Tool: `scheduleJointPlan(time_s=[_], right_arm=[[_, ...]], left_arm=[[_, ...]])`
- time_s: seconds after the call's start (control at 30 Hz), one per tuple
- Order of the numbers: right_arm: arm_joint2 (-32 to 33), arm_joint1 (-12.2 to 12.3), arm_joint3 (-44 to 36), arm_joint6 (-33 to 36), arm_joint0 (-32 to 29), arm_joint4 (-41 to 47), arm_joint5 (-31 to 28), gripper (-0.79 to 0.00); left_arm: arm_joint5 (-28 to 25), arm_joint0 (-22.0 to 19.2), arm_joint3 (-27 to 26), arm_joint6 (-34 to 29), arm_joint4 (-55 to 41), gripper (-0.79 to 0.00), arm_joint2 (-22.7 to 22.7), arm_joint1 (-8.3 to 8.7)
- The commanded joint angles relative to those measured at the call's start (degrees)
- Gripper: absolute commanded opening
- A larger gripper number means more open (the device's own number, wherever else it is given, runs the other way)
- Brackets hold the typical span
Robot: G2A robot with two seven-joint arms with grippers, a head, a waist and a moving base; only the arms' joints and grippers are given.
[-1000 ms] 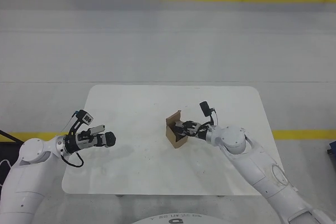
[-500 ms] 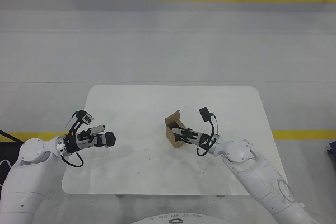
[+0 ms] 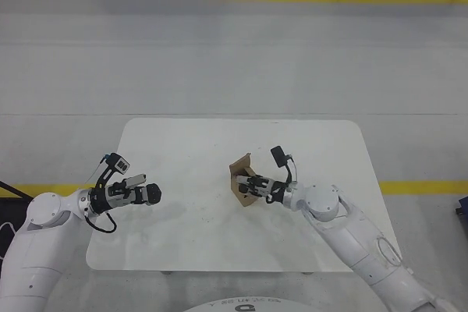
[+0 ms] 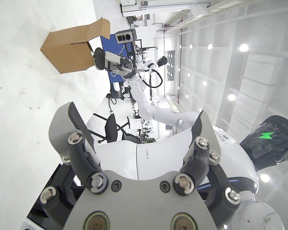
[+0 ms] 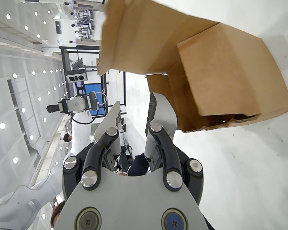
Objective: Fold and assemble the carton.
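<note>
A small brown carton (image 3: 242, 185) lies on its side near the middle of the white table (image 3: 187, 148), one long flap (image 5: 124, 34) raised and its end flaps loose. My right gripper (image 3: 255, 187) is at the carton's open end (image 5: 206, 118), open by a narrow gap with nothing between the fingers. One finger (image 5: 158, 111) sits right beside an inner flap. From the left wrist view the carton (image 4: 67, 51) and the right gripper (image 4: 97, 58) appear far off. My left gripper (image 3: 150, 193) hovers over the table's left part, wide open (image 4: 136, 111) and holding nothing.
The table's left edge (image 3: 101, 226) lies close under my left arm. Bare tabletop stretches between the two grippers and behind the carton. Small dark specks (image 4: 21, 93) mark the surface.
My right arm has shifted and pressed a little further toward the carton's open end; the carton has stayed in about the same place. The left arm has kept still.
</note>
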Motion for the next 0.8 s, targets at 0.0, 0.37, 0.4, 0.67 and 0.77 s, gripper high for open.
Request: scheduleJointPlan(time_s=[0.0, 0.37, 0.4, 0.67, 0.77], right_arm=[[-0.74, -0.31, 0.9, -0.93, 0.98, -0.1, 1.25, -0.526], [-1.62, -0.75, 0.76, -2.81, 0.77, -1.74, 3.01, -0.548], [-1.18, -0.67, 0.24, -3.34, 0.08, -1.75, 1.97, -0.551], [1.63, -0.24, -1.76, -4.69, -3.01, -0.98, 1.19, -0.554], [0.82, -0.59, -0.31, -3.86, -1.23, -0.49, 3.76, -0.551]], left_arm=[[0.0, 0.0, 0.0, 0.0, 0.0, 0.0, 0.0, 0.0], [0.0, 0.0, 0.0, 0.0, 0.0, 0.0, 0.0, 0.0], [0.0, 0.0, 0.0, 0.0, 0.0, 0.0, 0.0, 0.0], [0.0, 0.0, 0.0, 0.0, 0.0, 0.0, 0.0, 0.0], [0.0, 0.0, 0.0, 0.0, 0.0, 0.0, 0.0, 0.0]])
